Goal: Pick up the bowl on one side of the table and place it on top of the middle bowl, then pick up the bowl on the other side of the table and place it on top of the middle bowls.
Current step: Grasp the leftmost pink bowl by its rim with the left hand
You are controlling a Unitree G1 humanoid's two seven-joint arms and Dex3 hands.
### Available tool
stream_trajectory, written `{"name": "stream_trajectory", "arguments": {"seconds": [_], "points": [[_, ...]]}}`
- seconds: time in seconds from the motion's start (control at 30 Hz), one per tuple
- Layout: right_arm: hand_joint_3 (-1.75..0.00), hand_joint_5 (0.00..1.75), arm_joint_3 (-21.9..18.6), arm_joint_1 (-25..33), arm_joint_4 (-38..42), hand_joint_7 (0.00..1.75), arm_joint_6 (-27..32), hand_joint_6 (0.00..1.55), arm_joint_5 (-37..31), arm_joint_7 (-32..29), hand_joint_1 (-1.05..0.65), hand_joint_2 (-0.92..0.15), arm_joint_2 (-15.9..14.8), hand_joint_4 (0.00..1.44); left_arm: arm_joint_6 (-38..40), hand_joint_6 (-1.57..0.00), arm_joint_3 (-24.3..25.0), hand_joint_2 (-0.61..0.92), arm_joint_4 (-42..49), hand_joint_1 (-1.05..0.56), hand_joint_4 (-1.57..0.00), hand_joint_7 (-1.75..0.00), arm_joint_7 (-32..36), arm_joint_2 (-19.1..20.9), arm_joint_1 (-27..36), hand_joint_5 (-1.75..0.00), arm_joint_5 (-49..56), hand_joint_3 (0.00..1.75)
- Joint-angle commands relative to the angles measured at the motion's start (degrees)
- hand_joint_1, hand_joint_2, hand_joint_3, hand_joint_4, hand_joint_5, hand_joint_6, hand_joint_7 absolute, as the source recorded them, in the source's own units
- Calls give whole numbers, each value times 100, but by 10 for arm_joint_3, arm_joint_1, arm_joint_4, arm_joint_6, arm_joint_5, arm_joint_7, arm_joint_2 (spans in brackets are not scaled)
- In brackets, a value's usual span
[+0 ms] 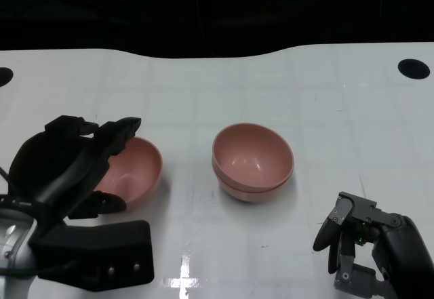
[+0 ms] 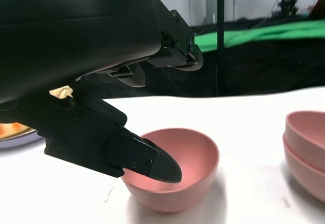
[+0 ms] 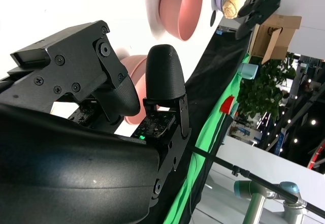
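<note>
a white table (image 1: 339, 129) bears a single pink bowl (image 1: 135, 170) beside what looks like two stacked bowls (image 1: 252, 161).

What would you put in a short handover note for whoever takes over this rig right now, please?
Left hand: open, fingers apart above the single pink bowl on the robot's left, not yet gripping.
Right hand: holds nothing, low at the robot's right, apart from the bowls.
Middle stack: two pink bowls nested at the table's centre.
Done: one side bowl already sits on the middle bowl.
Left: grip the single bowl, lift it and set it on the stack.
</note>
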Motion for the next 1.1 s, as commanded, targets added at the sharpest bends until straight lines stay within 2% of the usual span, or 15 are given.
{"name": "stream_trajectory", "arguments": {"seconds": [0.03, 0.2, 0.33, 0.43, 0.53, 0.9, 1.03, 1.07, 1.1], "points": [[-157, 175, -2, -1, 1, 152, -8, 82, -1, 0, -5, -29, -1, 94, 15, -33, -10, 90, 5, -64, -27, -1, -14, 14, -8, -38, 4, 0], [-157, 175, -2, -1, 1, 152, -8, 82, -1, 0, -5, -30, -1, 94, 22, -33, -15, 90, 4, -64, -28, -1, -13, 19, -9, -36, 1, 0], [-157, 175, -1, -1, -1, 152, -14, 83, -7, -3, -5, -29, 0, 95, 41, -35, -50, 90, 60, -60, -35, -1, -58, 22, -52, -29, 8, 0], [-157, 175, 1, 4, -8, 152, -5, 82, -1, -2, -4, -29, 8, 95, 53, -38, -104, 90, 121, -62, -43, -1, -87, 18, -93, -23, 48, 0], [-156, 175, 2, 7, -14, 152, 1, 82, -3, -2, -4, -29, 10, 94, 57, -40, -129, 90, 155, -63, -49, -1, -91, 13, -113, -17, 53, 0], [-156, 175, 2, 8, -15, 152, -3, 83, -12, -5, -5, -29, 10, 94, 74, -40, -149, 90, 172, -63, -51, 0, -88, 11, -125, -11, 45, 0], [-156, 175, 0, 6, -11, 153, -4, 83, -14, -4, -6, -29, 9, 94, 38, -47, -162, 92, 259, -51, -65, -3, -60, -7, -153, -17, 15, 2], [-157, 175, -1, 5, -9, 152, -7, 83, -15, -4, -5, -28, 8, 94, 22, -77, -162, 92, 286, -39, -82, -11, -50, -12, -160, -72, 0, 10], [-158, 175, -1, 5, -9, 152, -8, 83, -16, -4, -5, -28, 8, 94, 8, -89, -163, 92, 310, -35, -79, -12, -41, -15, -166, -108, -12, 12]]}}
